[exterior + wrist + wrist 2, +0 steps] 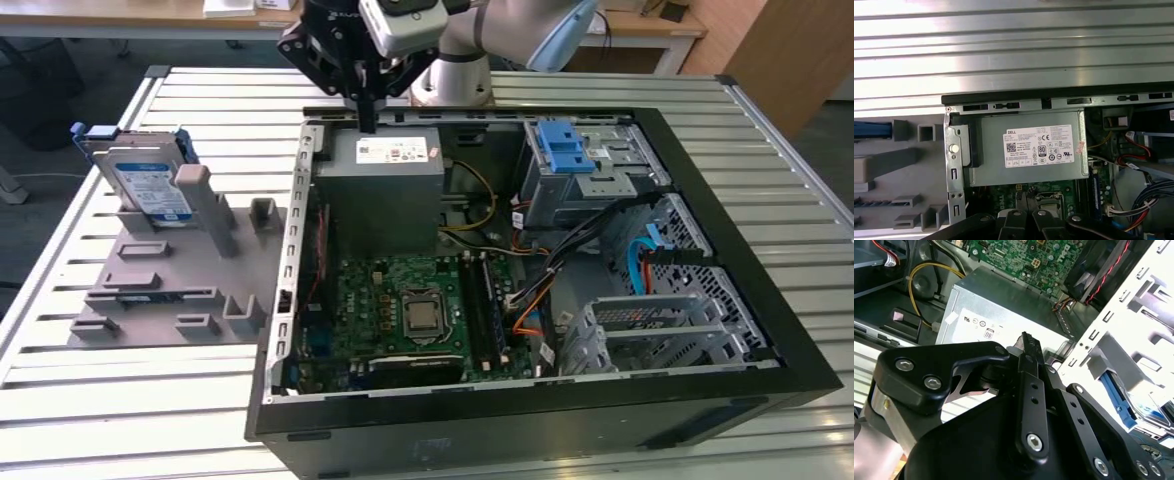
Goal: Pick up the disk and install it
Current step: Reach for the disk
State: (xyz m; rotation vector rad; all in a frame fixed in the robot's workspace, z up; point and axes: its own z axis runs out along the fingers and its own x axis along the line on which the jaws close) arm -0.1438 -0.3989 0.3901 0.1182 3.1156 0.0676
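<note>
The disk (144, 178) stands on edge in a grey holder (174, 290) on the table, at the exterior view's left of the open computer case. It is silver-grey with a blue-and-white label and blue rails. My gripper (363, 118) hangs over the case's back edge, just above the grey power supply box (387, 165), well away from the disk. Its black fingers (1026, 347) are pressed together with nothing between them. In the first wrist view the gripper (1026, 200) sits over the circuit board beside the power supply box (1029, 150), and a blue rail of the disk (871, 130) pokes in at the frame edge.
The open case (534, 400) holds a green circuit board (414, 310), cables, a metal drive cage with a blue latch (567, 150) and another metal bay (661, 330). The slatted metal table (134, 400) surrounds it. The arm's base (447, 85) stands behind the case.
</note>
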